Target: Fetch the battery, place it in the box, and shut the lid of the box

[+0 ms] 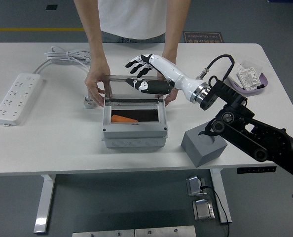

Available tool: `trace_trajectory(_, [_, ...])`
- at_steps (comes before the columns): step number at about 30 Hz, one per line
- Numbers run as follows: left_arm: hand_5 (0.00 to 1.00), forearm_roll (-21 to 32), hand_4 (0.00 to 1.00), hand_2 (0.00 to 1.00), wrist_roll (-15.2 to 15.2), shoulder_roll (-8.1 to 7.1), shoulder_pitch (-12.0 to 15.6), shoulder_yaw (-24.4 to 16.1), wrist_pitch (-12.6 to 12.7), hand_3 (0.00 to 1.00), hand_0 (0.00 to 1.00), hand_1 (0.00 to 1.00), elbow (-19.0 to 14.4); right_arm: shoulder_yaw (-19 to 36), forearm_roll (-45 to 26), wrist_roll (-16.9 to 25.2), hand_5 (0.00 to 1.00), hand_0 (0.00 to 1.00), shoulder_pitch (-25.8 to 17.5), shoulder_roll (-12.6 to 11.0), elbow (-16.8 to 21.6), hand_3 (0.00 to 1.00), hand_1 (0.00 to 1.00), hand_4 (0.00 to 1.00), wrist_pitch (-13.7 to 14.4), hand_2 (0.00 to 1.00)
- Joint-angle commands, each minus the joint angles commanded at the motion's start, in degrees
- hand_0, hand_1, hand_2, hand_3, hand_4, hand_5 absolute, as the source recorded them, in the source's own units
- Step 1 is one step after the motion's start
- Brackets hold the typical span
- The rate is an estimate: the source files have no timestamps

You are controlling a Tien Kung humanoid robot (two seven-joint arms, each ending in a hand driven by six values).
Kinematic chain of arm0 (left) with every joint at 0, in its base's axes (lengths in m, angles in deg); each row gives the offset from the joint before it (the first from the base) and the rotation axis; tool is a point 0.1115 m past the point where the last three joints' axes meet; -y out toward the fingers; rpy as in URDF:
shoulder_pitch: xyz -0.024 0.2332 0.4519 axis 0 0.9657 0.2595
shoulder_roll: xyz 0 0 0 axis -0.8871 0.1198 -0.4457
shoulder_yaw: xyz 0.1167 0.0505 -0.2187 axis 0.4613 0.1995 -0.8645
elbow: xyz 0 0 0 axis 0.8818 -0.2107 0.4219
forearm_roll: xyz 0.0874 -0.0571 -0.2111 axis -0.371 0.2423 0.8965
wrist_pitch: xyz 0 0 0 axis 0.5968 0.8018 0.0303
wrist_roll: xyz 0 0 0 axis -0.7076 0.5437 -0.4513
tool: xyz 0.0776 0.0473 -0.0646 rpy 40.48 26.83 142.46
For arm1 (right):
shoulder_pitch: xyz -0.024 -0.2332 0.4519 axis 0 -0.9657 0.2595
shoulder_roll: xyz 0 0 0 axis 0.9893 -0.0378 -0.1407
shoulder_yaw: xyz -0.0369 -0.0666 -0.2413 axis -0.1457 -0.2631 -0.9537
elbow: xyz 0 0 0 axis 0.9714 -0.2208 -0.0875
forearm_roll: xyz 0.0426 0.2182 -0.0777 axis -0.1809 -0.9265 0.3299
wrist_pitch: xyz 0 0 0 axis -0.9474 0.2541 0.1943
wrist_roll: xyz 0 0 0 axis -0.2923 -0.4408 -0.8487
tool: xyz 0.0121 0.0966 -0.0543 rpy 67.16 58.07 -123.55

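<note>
White table (62, 148): right hand (145, 73) spread above lid (135, 88) edge.

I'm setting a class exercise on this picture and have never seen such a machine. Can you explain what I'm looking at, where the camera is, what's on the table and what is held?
The camera sits high on a humanoid robot, looking down over a white table. The robot's right hand, fingers spread and empty, hovers above a grey box. An orange battery lies inside. A person's hands hold the box's clear lid upright. Also there: a power strip, a grey block and a purple tray of small items.
</note>
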Motion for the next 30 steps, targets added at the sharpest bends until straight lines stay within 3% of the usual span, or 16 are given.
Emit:
trace_trajectory(3, [0.234,0.81,0.701,0.659,0.01,-0.11,-0.03,0.78,-0.02,0.644,0.649,0.705,0.00,0.44,-1.42,0.04,0.488,0.598,1.96,-0.23,0.45,0.645,0.490,0.727,-0.68,0.619])
trace_trajectory(6, [0.234,1.14,0.701,0.659,0.01,-0.28,-0.14,1.18,-0.02,0.644,0.649,0.705,-0.04,-1.15,-3.14,0.85,0.488,0.598,4.69,0.60,-3.00,0.645,0.490,0.727,-1.03,0.619])
trace_trajectory(8, [0.227,1.24,0.699,0.657,0.00,-0.41,-0.25,1.34,-0.01,0.643,0.649,0.705,-0.06,-3.08,-4.32,1.57,0.492,0.543,6.70,1.54,-5.98,0.635,0.466,0.729,-1.32,0.607])
trace_trajectory(19, [0.215,2.57,0.699,0.656,0.08,-1.07,-0.64,3.28,-0.07,0.643,0.648,0.704,-0.04,-12.07,-10.02,4.03,0.499,0.509,14.78,6.81,-22.32,0.628,0.443,0.730,-2.85,0.601])
trace_trajectory(20, [0.213,2.75,0.700,0.656,0.09,-1.14,-0.72,3.54,-0.09,0.643,0.649,0.704,-0.03,-12.75,-10.50,4.28,0.510,0.637,15.33,7.37,-24.11,0.659,0.554,0.729,-2.87,0.636])
trace_trajectory(25, [0.213,2.63,0.700,0.656,0.05,-1.30,-1.18,3.65,-0.09,0.643,0.649,0.704,-0.07,-14.68,-11.38,5.08,0.510,0.637,16.09,8.91,-30.40,0.659,0.554,0.729,-2.54,0.636])
trace_trajectory(26, [0.211,2.61,0.698,0.655,0.05,-1.29,-1.23,3.67,-0.09,0.642,0.648,0.704,-0.08,-14.88,-11.47,5.22,0.509,0.745,15.99,9.08,-31.19,0.695,0.679,0.730,-2.41,0.689])
trace_trajectory(30, [0.211,2.72,0.698,0.655,0.07,-1.21,-1.23,3.94,-0.11,0.642,0.648,0.704,-0.08,-15.32,-11.83,5.71,0.509,0.745,15.37,9.49,-32.36,0.695,0.679,0.730,-2.02,0.689])
